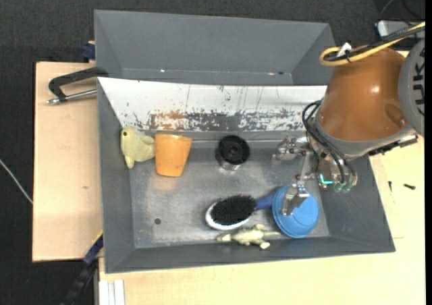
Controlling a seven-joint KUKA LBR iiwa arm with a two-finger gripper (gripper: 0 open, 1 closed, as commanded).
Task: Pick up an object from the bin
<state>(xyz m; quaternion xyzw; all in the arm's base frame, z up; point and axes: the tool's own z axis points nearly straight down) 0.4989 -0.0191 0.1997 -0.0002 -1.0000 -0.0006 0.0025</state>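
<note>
Six small things are lying in the grey metal bin (pixel 177 204) that I am reaching into from the right of the camera view. My pincer (pixel 294 201) is hanging low over the right near part of the floor, directly above a blue round thing (pixel 300 221), and its metal tip is overlapping that thing's upper face. I cannot tell whether it is touching the blue surface or how far it is open, and I am seeing nothing gripped in it. My orange wrist cover (pixel 363 104) is bulking above the bin's right wall, with a yellow cable (pixel 368 46) looping over its top.

Just left of the blue round thing, a hairbrush (pixel 231 212) with black bristles in a white oval frame is lying flat. Its blue handle is pointing right and meeting the blue round thing, and I cannot tell whether the two are joined. Nearer, against the near wall, a small pale lizard-like toy (pixel 248 237) is lying just beside the brush.

Along the far wall, well apart from my pincer, three things are sitting in a row. A black round object (pixel 232 150) is standing in the middle, an orange cup (pixel 171 154) is lying on its side to its left, and a pale yellow soft figure (pixel 135 147) is leaning in the far left corner, touching the cup.
</note>
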